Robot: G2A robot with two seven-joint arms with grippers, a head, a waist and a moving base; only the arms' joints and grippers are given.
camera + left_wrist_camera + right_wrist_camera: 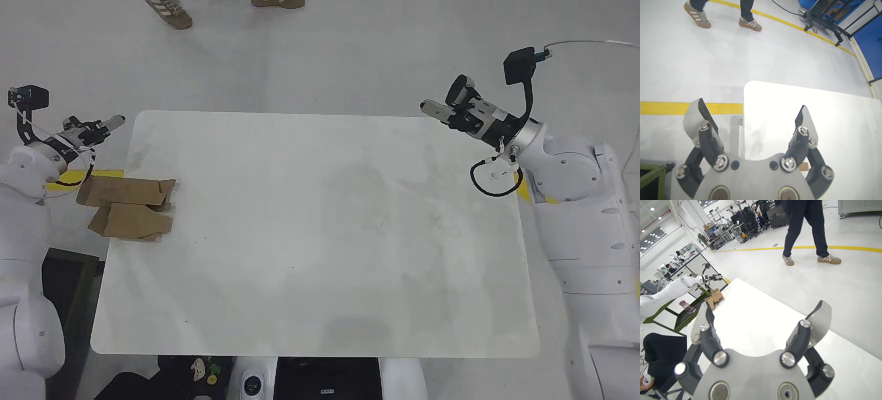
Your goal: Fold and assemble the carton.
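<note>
A flat brown carton [128, 206] lies unfolded at the left edge of the white table [320, 250], partly hanging past the edge. In the right wrist view the carton [714, 296] shows far off at the table's far corner. My left gripper [108, 124] hovers open just beyond the table's back-left corner, above and behind the carton, holding nothing; its own view shows the left gripper [751, 107] with jaws spread wide. My right gripper [435, 106] is open and empty at the table's back-right corner; the right gripper [763, 306] shows spread jaws over the tabletop.
A green-framed side stand [687, 309] with a pink bottle [686, 307] sits beside the table's left side. Yellow floor tape [668, 108] runs behind the table. A person's shoes [170, 12] show on the floor beyond the back edge.
</note>
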